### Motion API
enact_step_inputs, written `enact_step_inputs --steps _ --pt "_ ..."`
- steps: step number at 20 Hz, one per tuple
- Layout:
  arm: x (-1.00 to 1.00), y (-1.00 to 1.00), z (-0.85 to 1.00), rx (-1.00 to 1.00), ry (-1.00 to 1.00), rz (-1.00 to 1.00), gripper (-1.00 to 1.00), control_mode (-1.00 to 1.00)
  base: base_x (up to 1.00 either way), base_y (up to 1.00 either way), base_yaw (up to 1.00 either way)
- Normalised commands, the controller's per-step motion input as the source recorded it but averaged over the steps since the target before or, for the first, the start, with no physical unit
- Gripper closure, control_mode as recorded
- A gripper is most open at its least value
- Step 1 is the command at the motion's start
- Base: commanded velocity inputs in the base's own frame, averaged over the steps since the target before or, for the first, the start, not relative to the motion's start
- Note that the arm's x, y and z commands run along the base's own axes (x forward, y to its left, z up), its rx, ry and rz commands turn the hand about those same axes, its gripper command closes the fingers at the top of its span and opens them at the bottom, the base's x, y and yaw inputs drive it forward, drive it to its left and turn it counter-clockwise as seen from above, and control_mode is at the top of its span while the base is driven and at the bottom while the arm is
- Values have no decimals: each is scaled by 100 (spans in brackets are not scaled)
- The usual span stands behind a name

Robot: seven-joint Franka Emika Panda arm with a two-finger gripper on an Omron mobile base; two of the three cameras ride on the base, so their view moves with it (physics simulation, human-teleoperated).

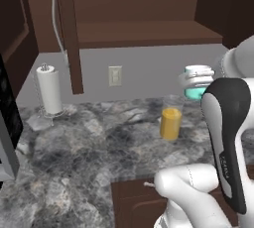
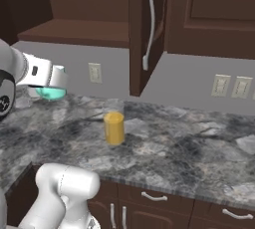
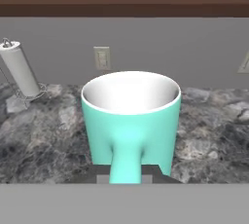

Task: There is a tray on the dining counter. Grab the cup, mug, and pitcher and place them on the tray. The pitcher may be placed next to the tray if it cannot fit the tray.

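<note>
The claw (image 3: 125, 175) is nearly closed on the handle of the teal mug (image 3: 130, 121), and the mug is lifted clear of the marbled surface (image 1: 89, 157). In the hand view the mug stands upright with its white inside showing, and its handle runs down to the bottom edge, where the dark finger tips are mostly cut off by the frame, so the exact contact on the handle is hard to make out. In the left base view the mug (image 1: 196, 92) shows as a teal sliver below the white hand, its right part hidden behind the arm's dark link. In the right base view the mug (image 2: 50, 92) peeks out beneath the hand near the left edge, most of its body covered. The pitcher (image 1: 170, 118) stands upright on the surface, well apart from the mug, orange-yellow liquid filling its lower part; its clear upper wall is faint against the grey wall behind and its rim is hard to trace. From the right base view the pitcher (image 2: 114, 123) looks the same, with the glass top barely visible. A paper towel roll (image 1: 49, 90) stands on its holder at the back left of the surface, near the wall. A wall outlet (image 1: 115, 76) sits on the wall behind the pitcher. The front edge of the surface is partly hidden by the robot's white body in the left base view.
</note>
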Motion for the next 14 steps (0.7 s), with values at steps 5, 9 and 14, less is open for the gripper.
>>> enact_step_inputs --steps 5,9,14 --pt "0 0 0 0 0 0 100 100 -55 -45 0" --pt "0 0 0 0 0 0 100 100 -73 -5 -1" --pt "0 0 0 0 0 0 100 100 -71 -1 -29"
